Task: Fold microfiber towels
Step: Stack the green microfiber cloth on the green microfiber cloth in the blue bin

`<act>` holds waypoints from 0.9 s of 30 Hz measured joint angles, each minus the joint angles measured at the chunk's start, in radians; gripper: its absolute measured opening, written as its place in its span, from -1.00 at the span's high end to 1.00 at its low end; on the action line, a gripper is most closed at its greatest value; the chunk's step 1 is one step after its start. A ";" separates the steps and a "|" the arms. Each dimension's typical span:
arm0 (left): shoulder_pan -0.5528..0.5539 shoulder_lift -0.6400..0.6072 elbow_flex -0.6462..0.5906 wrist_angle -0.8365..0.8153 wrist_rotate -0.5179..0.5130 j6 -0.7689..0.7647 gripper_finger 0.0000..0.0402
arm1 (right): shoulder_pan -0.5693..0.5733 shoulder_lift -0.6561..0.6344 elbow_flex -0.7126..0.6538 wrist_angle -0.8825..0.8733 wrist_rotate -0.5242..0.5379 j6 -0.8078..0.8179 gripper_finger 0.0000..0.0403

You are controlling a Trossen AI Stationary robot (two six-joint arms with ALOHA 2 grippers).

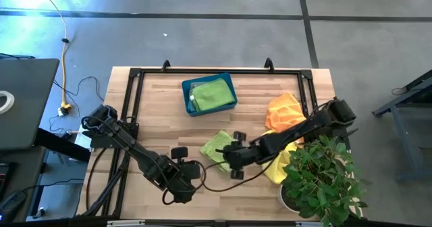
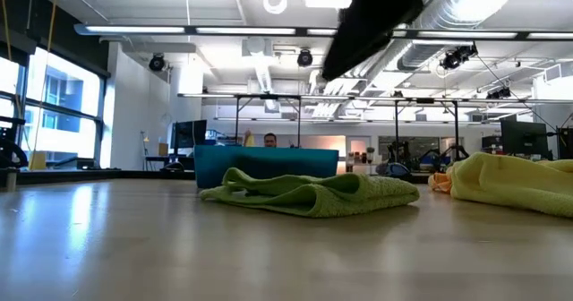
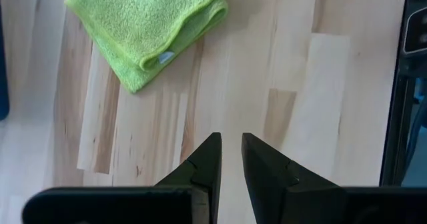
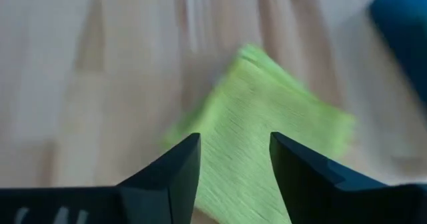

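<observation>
A lime green towel point(image 1: 216, 144) lies folded over on the wooden table, near its middle; it also shows in the low view point(image 2: 313, 192), the left wrist view point(image 3: 150, 27) and the right wrist view point(image 4: 260, 124). My right gripper point(image 1: 233, 161) is moving, part open, well above this towel's near right part, with its fingers point(image 4: 177, 167) standing over the cloth. My left gripper point(image 1: 189, 183) is empty above bare wood near the table's front edge, its fingers point(image 3: 207, 161) only narrowly apart. A second green towel point(image 1: 210, 94) lies in the teal bin point(image 1: 187, 100).
An orange towel point(image 1: 283, 109) and a yellow towel point(image 1: 278, 166) lie crumpled at the table's right. The yellow towel also shows in the low view point(image 2: 515, 180). A potted plant point(image 1: 320, 180) stands at the near right corner. A black frame point(image 1: 128, 92) runs along the table's edges.
</observation>
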 joint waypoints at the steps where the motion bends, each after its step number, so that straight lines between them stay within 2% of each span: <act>1: 0.000 0.000 -0.003 0.000 0.000 0.000 0.75 | 0.002 -0.019 0.000 -0.042 0.016 -0.032 0.16; 8: 0.001 0.000 -0.010 0.002 -0.030 0.000 0.75 | 0.005 -0.149 -0.022 -0.311 0.083 -0.058 0.26; 14: 0.004 0.000 -0.010 0.003 -0.087 0.013 0.75 | 0.004 -0.356 -0.256 -0.311 0.147 0.051 0.26; 17: 0.013 0.000 -0.010 0.004 -0.106 0.026 0.75 | 0.004 -0.493 -0.421 -0.220 0.151 0.129 0.26; 19: 0.024 0.000 -0.010 0.006 -0.130 0.027 0.75 | 0.004 -0.590 -0.529 -0.091 0.151 0.137 0.26; 27: 0.102 0.000 -0.010 0.070 -0.199 0.028 0.75 | -0.016 -0.924 -0.903 0.395 0.151 0.036 0.26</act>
